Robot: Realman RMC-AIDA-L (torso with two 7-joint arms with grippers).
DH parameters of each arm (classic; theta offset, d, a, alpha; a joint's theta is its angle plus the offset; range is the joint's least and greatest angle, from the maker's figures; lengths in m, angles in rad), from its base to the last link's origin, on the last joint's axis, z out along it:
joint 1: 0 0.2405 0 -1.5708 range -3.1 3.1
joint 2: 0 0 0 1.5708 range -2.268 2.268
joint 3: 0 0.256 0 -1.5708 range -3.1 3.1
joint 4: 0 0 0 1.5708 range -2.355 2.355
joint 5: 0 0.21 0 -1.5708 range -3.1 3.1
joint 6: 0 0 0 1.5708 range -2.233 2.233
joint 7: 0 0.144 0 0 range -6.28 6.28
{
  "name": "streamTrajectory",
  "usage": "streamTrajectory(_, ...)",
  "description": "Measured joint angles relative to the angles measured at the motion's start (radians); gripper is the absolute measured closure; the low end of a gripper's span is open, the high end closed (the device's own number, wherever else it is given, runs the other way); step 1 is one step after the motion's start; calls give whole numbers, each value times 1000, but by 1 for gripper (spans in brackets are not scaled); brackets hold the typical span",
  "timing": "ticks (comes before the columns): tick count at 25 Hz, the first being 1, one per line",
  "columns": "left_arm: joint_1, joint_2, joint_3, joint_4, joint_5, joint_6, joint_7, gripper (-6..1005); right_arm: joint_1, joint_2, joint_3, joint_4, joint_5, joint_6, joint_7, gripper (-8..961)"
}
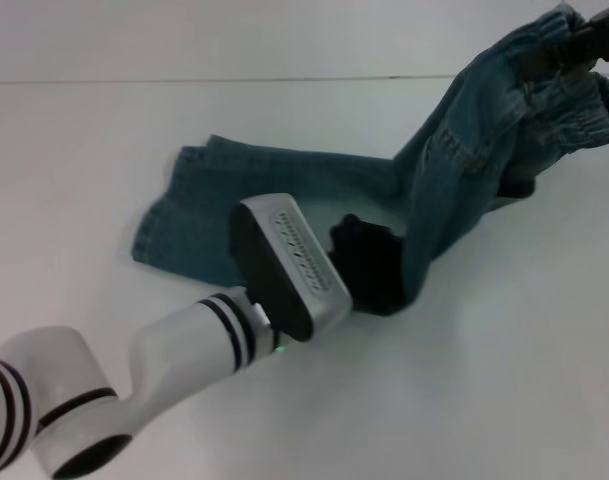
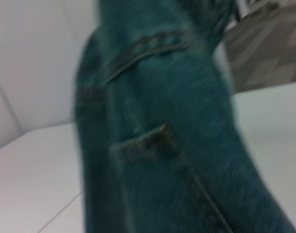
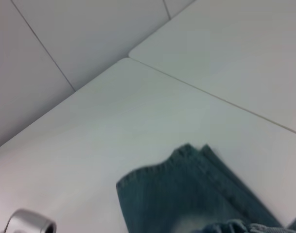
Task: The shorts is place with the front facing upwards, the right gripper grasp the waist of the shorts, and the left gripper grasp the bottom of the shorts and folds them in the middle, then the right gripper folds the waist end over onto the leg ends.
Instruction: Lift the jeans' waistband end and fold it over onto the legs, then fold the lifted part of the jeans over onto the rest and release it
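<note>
Both grippers on the shorts (image 1: 314, 190), waist (image 1: 569, 85) aloft.

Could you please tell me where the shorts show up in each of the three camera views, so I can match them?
Head view: the shorts run from the leg hems at centre-left up to the waist lifted at the top right corner.
Left wrist view: shorts fill the middle, hanging close to the camera, seams and a pocket corner visible.
Right wrist view: leg hems lie flat at the lower centre.
Shared landmark: the white table.
</note>
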Motion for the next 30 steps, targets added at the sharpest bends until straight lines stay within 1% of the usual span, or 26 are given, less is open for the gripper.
streamTrajectory(4, 6, 0, -136, -68, 180, -29, 0, 998, 21, 0, -12, 0, -3, -1, 2, 864)
streamTrajectory(7, 12, 0, -203, -116, 282, -45, -2, 998, 34, 1, -27, 2, -4, -1, 2, 865)
streamTrajectory(11, 23, 0, -260, -168, 380, -64, -2, 998, 42, 6, -54, 3, -4, 8, 2, 865)
streamTrajectory(15, 55, 0, -316, -171, 431, -73, -2, 998, 42, 10, -65, 14, -4, 14, -3, 866)
streamTrajectory(17, 77, 0, -341, -159, 442, -73, -2, 998, 41, 10, -67, 29, -4, 17, -9, 865)
streamTrajectory(21, 145, 0, -390, -122, 453, -54, -2, 999, 31, 10, -89, 43, -4, 25, -15, 865)
streamTrajectory(24, 212, 0, -430, -83, 453, 2, -4, 999, 26, 9, -104, 44, -4, 24, -16, 866)
streamTrajectory(28, 299, 0, -492, -22, 454, 114, -24, 999, 26, 9, -108, 52, -4, 26, -16, 862)
streamTrajectory(30, 325, 2, -514, 8, 454, 148, -56, 999, 32, 11, -110, 70, -4, 34, -20, 859)
